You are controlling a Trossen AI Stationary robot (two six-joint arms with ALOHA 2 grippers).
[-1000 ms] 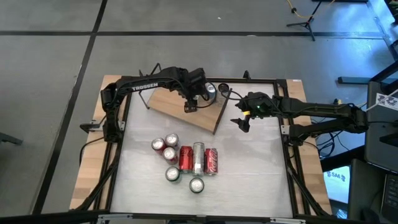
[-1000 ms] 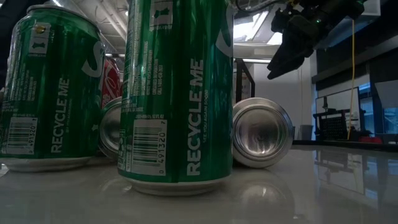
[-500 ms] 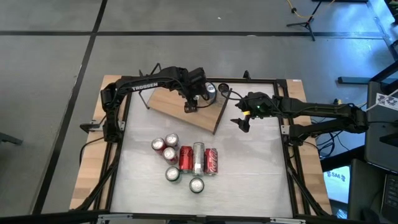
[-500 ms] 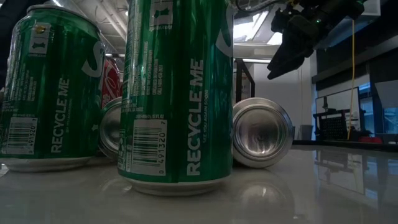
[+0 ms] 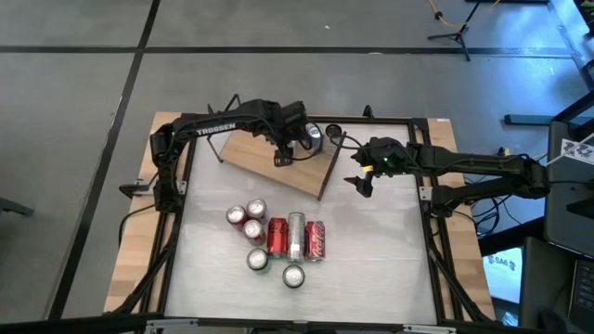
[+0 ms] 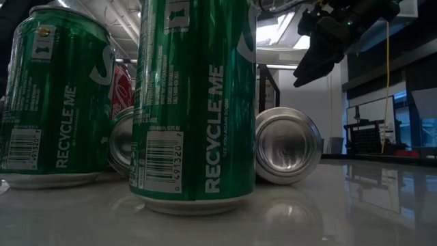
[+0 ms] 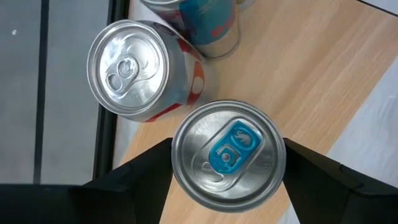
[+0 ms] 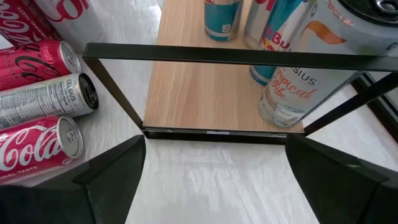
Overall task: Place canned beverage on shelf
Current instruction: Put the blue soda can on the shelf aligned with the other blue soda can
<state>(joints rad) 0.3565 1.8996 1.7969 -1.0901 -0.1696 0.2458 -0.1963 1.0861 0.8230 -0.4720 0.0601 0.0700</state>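
1. Left pincer sat over the shelf, its two dark fingers closed against opposite sides of a can with a blue pull tab. We held that can upright. We could not tell whether its base already rested on the board.
2. Right pincer hovered spread wide and empty, just off the shelf's edge at 3 o'clock.
3. We judged the can to be a thin-walled cylinder: stiff while sealed, smooth and rather slippery, and easily dented by a hard squeeze. If full, it would be fairly heavy for its size and would tip readily.
4. We judged the best hold to be across the middle of the body, fingers on opposite sides as they were, firm but not crushing. The rim and the tab were poor places to pinch.
5. On the shelf, the right wrist view showed at least three cans standing near the 1 o'clock corner. They overlapped, so we could not count them exactly.
6. On the table, at 6 o'clock from the shelf, we counted eight cans. Five stood upright. Three lay on their sides, two red and one silver between them.
7. We counted one shelf and two arms.
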